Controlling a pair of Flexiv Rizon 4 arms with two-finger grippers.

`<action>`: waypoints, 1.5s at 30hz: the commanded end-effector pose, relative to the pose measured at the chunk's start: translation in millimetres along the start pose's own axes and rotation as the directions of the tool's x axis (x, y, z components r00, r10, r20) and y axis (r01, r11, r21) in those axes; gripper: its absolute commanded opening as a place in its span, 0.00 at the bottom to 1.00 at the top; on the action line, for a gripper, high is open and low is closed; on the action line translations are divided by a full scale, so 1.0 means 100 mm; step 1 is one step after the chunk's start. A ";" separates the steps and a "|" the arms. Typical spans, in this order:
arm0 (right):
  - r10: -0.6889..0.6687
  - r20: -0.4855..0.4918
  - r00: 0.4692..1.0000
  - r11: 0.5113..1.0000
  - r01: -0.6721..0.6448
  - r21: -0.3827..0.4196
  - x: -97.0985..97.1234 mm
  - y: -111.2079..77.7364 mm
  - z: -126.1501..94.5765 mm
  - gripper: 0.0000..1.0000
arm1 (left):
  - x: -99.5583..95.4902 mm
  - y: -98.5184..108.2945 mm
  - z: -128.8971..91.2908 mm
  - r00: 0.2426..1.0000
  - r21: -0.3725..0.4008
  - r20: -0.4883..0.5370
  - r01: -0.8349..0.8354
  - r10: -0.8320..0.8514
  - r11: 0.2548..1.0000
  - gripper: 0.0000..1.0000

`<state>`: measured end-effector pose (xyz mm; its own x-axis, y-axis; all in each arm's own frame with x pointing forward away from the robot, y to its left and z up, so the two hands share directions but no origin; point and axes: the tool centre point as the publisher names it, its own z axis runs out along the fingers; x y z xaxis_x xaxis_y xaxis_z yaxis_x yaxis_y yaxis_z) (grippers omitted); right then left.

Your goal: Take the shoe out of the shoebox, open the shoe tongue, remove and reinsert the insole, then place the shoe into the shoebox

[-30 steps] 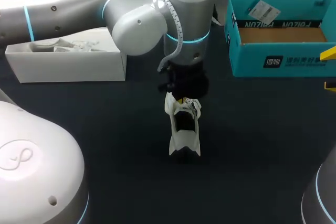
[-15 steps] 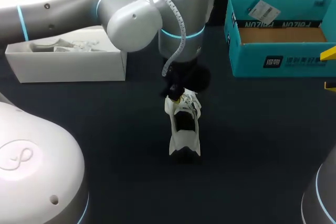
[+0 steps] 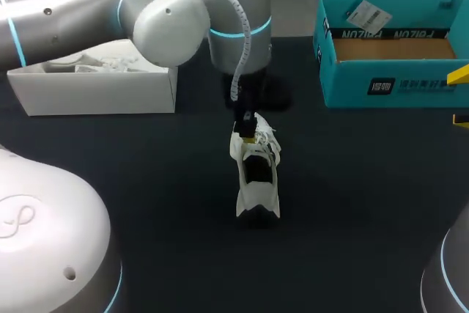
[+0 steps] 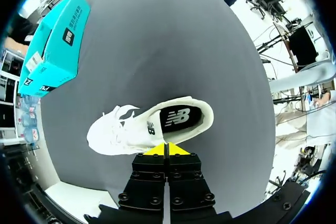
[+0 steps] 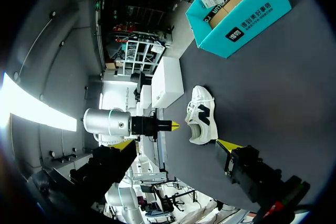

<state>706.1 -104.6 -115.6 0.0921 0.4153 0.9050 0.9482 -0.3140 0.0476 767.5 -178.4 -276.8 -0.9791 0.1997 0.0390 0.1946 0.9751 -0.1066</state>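
Item 1: the white shoe (image 3: 256,177) is standing upright on its sole near the middle of the dark desk (image 3: 366,203), outside the shoebox. Its heel is pointing toward the robot and its laced front away from it. In the left wrist view the dark insole (image 4: 178,119) is showing inside the opening.

Item 2: the left gripper (image 3: 246,124) is hanging over the laced front of the shoe. Its yellow tips are pressing together, and nothing is showing between them. From the head view I cannot tell whether the tips are touching the laces.

Item 3: the teal shoebox (image 3: 388,86) is sitting open at the far right of the desk, well apart from the shoe, with its brown floor showing. A white box (image 3: 95,93) holding crumpled paper is sitting at the far left.

Item 4: the right gripper (image 5: 176,144) is waiting at the desk's right side with its fingers spread wide and holding nothing. The shoe is lying ahead of it, well clear of both tips.

Obstructions: in the head view the left arm (image 3: 110,12) is crossing above the white box and covering its back edge, and the left gripper is hiding the shoe's toe. The right gripper is cut off there at the frame's edge, with only yellow tips showing.
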 end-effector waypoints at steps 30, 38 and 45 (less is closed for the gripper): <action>0.001 0.003 1.000 1.000 -0.001 -0.003 0.00 -0.02 0.00 1.00 | 0.84 -0.39 0.60 0.999 -0.006 -0.002 0.054 -0.054 0.999 1.00; 0.001 0.003 1.000 1.000 -0.001 -0.003 0.00 -0.02 0.00 1.00 | 0.75 -0.32 0.91 0.993 0.030 0.034 0.112 -0.113 0.993 1.00; 0.001 0.003 1.000 1.000 -0.001 -0.003 0.00 -0.02 0.00 1.00 | 0.70 -0.26 1.04 0.989 0.005 0.055 0.135 -0.135 0.991 1.00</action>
<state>706.1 -104.6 -115.6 0.0921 0.4153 0.9050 0.9482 -0.3140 0.0476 687.2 -197.8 -370.4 -0.9981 0.0612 -0.0006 0.0610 0.9924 -0.1065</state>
